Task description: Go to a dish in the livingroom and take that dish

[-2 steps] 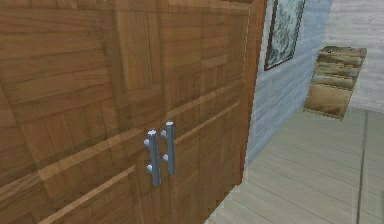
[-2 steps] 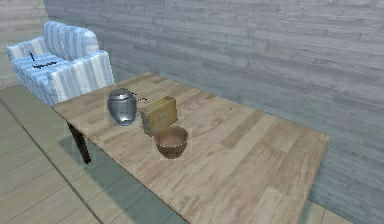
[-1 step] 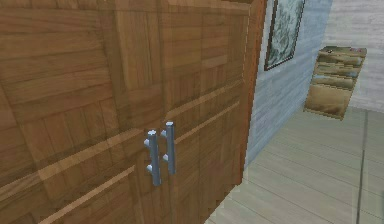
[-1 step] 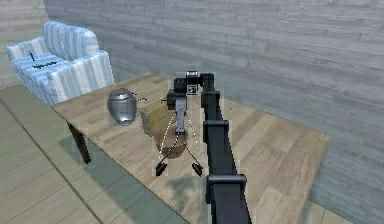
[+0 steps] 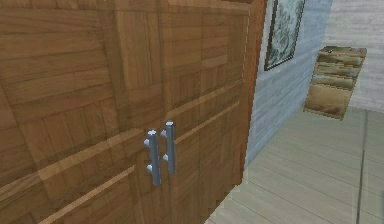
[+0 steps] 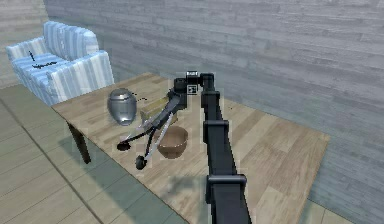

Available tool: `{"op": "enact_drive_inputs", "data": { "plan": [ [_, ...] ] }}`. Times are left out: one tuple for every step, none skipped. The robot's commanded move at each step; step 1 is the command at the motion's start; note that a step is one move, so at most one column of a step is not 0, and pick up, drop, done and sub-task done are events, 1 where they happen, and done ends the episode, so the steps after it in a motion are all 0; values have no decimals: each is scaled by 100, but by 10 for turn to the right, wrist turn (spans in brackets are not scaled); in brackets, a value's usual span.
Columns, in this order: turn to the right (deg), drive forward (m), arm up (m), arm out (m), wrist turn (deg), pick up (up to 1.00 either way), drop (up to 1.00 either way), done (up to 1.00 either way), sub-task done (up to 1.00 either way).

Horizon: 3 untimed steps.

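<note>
A brown bowl-shaped dish sits on the wooden table in the arm side view, near the table's front edge. The dark arm rises from the bottom edge. The gripper reaches down and to the left from the arm's end, just left of the dish. Its thin fingers lie over the tabletop between the dish and a grey metal pot. I cannot tell whether the gripper holds anything, or whether it touches the dish.
A grey rounded pot stands on the table's left part. A blue-and-white striped armchair stands beyond it. Ahead, close wooden double doors with metal handles. A framed picture and a wooden rack are to their right.
</note>
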Motion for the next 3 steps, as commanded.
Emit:
{"op": "enact_drive_inputs", "data": {
  "plan": [
    [0,0,0,0,450,0,0,0,0],
    [0,0,0,0,450,0,0,0,0],
    [0,0,0,0,120,0,0,0,0]
  ]
}}
